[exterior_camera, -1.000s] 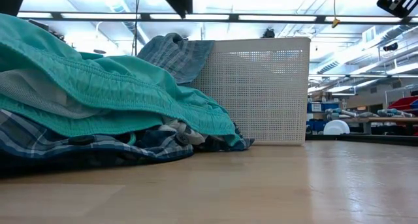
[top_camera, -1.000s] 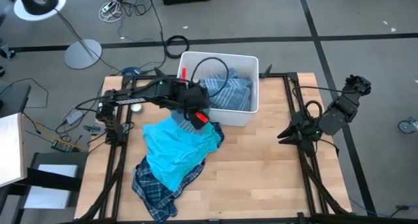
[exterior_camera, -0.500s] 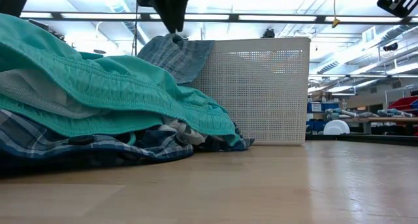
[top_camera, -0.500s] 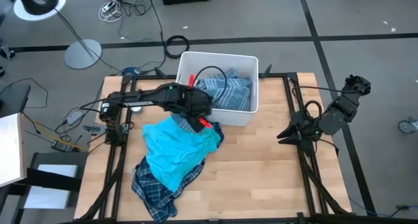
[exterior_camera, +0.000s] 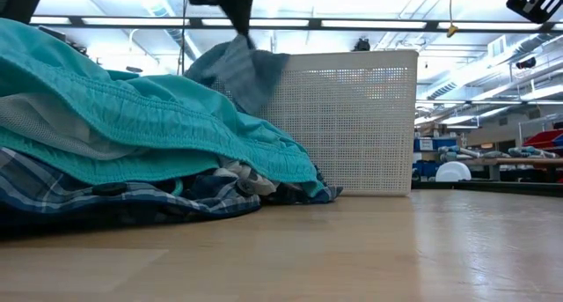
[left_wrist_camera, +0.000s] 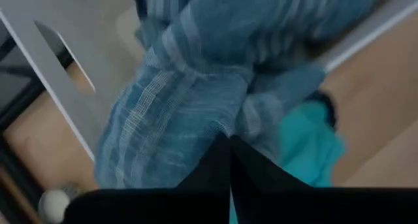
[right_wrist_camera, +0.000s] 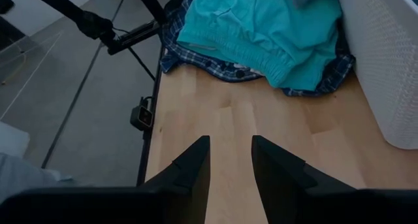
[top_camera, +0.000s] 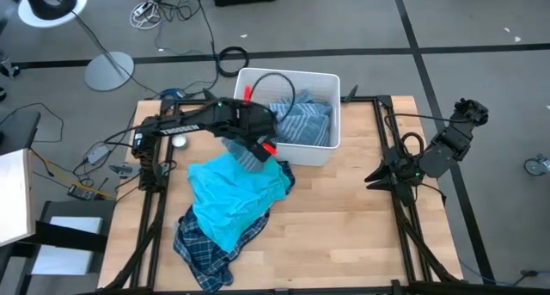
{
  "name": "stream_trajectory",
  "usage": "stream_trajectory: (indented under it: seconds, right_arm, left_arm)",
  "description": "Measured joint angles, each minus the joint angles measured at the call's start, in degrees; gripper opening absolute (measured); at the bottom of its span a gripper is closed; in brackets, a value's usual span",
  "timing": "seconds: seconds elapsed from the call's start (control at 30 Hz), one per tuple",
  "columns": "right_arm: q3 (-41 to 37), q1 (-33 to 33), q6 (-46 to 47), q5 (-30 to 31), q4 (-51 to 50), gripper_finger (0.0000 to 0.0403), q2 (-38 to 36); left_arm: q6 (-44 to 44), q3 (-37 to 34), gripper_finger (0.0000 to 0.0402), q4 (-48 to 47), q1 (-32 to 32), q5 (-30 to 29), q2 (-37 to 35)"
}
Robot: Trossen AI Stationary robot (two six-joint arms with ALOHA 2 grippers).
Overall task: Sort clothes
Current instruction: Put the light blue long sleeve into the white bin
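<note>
The clothes lie in a heap at the table's left. A turquoise piece (top_camera: 232, 196) is on top of a navy plaid shirt (top_camera: 199, 248). A blue-grey striped shirt (top_camera: 301, 123) lies in the white bin (top_camera: 288, 72) and spills over its near left wall onto the heap. My left gripper (top_camera: 258, 149) is over that wall, shut on the striped shirt (left_wrist_camera: 196, 87). My right gripper (top_camera: 378, 179) waits open near the table's right edge (right_wrist_camera: 228, 160), with nothing between its fingers. My left gripper pinches a fold of the striped shirt (left_wrist_camera: 225, 129) between its two shut fingers, in the part that spills over the bin's near left wall. The fingers come from above, pointing down. Below them the cloth (exterior_camera: 239, 69) rises to a peak, while the rest stays in the bin and on the heap.
The white perforated bin (exterior_camera: 352, 117) stands at the table's far middle. Bare wood (top_camera: 344, 218) spreads over the table's right half and near edge. Black frame rails (top_camera: 153, 218) run along both sides. A black cable (top_camera: 275, 84) loops over the bin.
My left gripper has come down onto the striped shirt at the bin's near left wall and shut on it. It is now a little lower than before. The cloth under it has been drawn up into a peak; the heap has not moved.
</note>
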Motion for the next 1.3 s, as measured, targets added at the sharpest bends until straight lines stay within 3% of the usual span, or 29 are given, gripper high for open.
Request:
stream_trajectory:
  seconds: [0.2,0.37,0.6,0.83,1.13,1.3]
  right_arm:
    - [0.00,-0.12,-0.04,0.82,-0.02,0.0113,0.00]
    - [0.00,-1.65,0.38,2.80,-0.01,0.0113,-0.01]
    - [0.00,-4.82,2.68,3.76,0.18,0.0113,-0.02]
    - [0.00,-7.70,5.43,8.10,0.74,0.0113,0.00]
    - [0.00,-10.97,9.08,11.03,1.40,0.0113,0.13]
    - [0.00,-12.60,11.34,11.05,1.42,0.0113,1.04]
  left_arm:
    - [7.28,9.95,0.0001,6.23,1.23,-6.89,0.02]
    - [19.50,12.49,0.0001,19.51,6.51,-8.39,-0.13]
    - [28.22,12.49,0.0001,28.32,16.10,5.39,3.66]
    - [30.94,12.41,0.0015,30.15,19.17,14.62,10.97]
    - [32.61,12.41,0.0086,28.88,18.47,28.85,22.38]
    - [34.71,12.39,0.0126,27.86,18.34,29.22,26.67]
